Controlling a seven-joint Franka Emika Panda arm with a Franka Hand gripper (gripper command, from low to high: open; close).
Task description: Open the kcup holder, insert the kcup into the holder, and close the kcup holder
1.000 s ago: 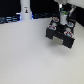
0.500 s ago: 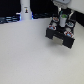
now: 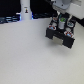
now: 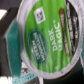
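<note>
While the arm hangs down over the kcup holder (image 3: 61,32), its fingers (image 3: 62,20) grip the kcup (image 4: 46,41), green top filling the wrist view. The holder sits on a white tabletop (image 3: 25,57), a dark wall behind it.

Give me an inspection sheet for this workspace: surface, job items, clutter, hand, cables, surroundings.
Surface: pale table, mostly bare.
Job items: black holder at the exterior view's upper right, pods in the holes on top; kcup with green foil top fills the wrist view, label readable.
Clutter: nothing seen.
Hand: hand above the holder; it is shut on the kcup.
Cables: nothing seen.
Surroundings: white bottle-like object at the far edge against a dark background; too blurred for more.
</note>
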